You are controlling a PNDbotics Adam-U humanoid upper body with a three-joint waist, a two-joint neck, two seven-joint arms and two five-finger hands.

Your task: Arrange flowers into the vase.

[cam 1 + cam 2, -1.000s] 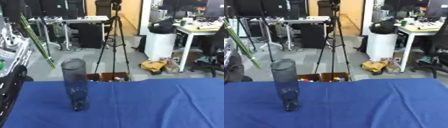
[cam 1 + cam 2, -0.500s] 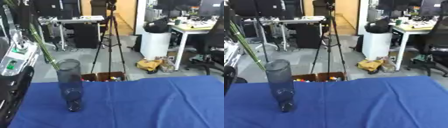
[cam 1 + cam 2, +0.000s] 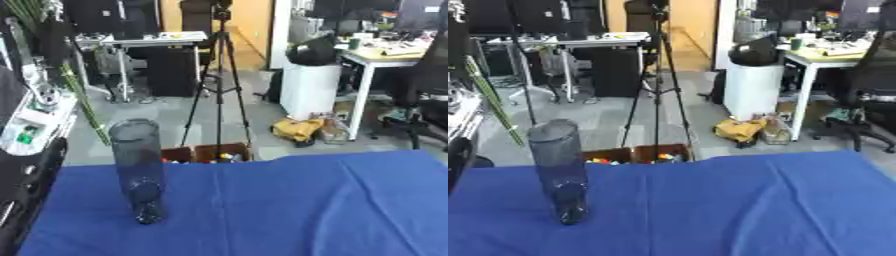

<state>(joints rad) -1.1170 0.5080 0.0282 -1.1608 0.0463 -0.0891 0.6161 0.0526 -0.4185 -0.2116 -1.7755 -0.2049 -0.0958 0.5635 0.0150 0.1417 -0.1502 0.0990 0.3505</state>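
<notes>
A tall dark see-through vase point(image 3: 138, 170) stands upright on the blue tablecloth point(image 3: 289, 205), left of the middle. Long green flower stems point(image 3: 79, 97) hang slanting in the air to the upper left of the vase, and their lower ends reach about rim height just left of it. They lead up to greenery in the top left corner. My left arm point(image 3: 22, 130), black with a silver and white part, rises along the left edge. A dark shape by the stems' upper part point(image 3: 48, 42) looks like my left hand. My right hand shows in no view.
Beyond the table's far edge are a camera tripod point(image 3: 219, 85), a low box of coloured things point(image 3: 206, 152), a white bin point(image 3: 306, 87), desks and an office chair point(image 3: 429, 90). The blue cloth extends to the right of the vase.
The whole picture has shifted, so the camera has moved. The stems keep about the same slant and show less of their length, and their lower ends stay just left of the vase's rim.
</notes>
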